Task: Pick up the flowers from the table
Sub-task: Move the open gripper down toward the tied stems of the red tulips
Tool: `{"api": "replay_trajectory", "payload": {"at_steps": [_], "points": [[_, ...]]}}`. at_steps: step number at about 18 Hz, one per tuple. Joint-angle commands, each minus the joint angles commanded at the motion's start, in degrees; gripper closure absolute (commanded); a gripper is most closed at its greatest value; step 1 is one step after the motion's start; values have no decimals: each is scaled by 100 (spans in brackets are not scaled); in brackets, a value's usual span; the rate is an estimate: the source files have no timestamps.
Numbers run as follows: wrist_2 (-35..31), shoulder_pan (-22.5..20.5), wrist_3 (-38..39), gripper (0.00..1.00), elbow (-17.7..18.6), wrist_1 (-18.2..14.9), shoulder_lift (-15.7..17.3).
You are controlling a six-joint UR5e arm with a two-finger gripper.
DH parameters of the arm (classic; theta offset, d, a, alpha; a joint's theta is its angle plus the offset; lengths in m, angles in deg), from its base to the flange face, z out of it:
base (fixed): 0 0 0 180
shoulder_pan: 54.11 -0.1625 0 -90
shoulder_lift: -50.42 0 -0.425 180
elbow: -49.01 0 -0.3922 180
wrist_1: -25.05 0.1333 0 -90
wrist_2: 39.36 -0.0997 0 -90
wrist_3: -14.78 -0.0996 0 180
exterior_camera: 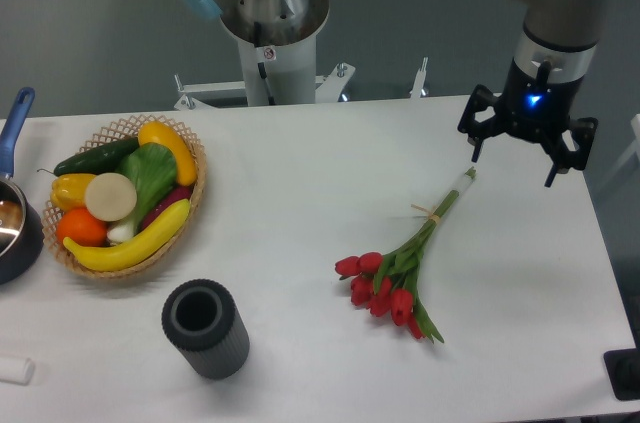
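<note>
Red tulips w/ long green stems [405, 265] lie diagonally on white tabletop [300, 193]; stem tips point far-right toward black two-finger gripper [516, 162], hovering open just beyond.

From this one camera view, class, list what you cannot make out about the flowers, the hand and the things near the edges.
- Hand: fingertips small and dark; its height above the table is unclear.
- Flowers: tan band too small to read as a knot.
- Pot: cut off by the left edge.
- White object: cut off at bottom left.
- Black object: cut off at bottom right.

Arm upper right, wrist vertical, gripper [514, 165] downward, fingers spread apart.
</note>
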Motion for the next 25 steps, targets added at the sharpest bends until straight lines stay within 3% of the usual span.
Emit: {"api": "replay_trajectory", "payload": {"at_steps": [3, 9, 13, 17, 19, 25], "points": [[26, 26, 0, 0, -18, 9, 35], [220, -44, 97, 0, 666, 140, 202], [229, -26, 254, 0, 1097, 798, 246], [202, 26, 343, 0, 1476, 878, 167], [132, 79, 369, 0, 1538, 1124, -43], [18, 246, 334, 0, 1652, 1230, -430]]}}
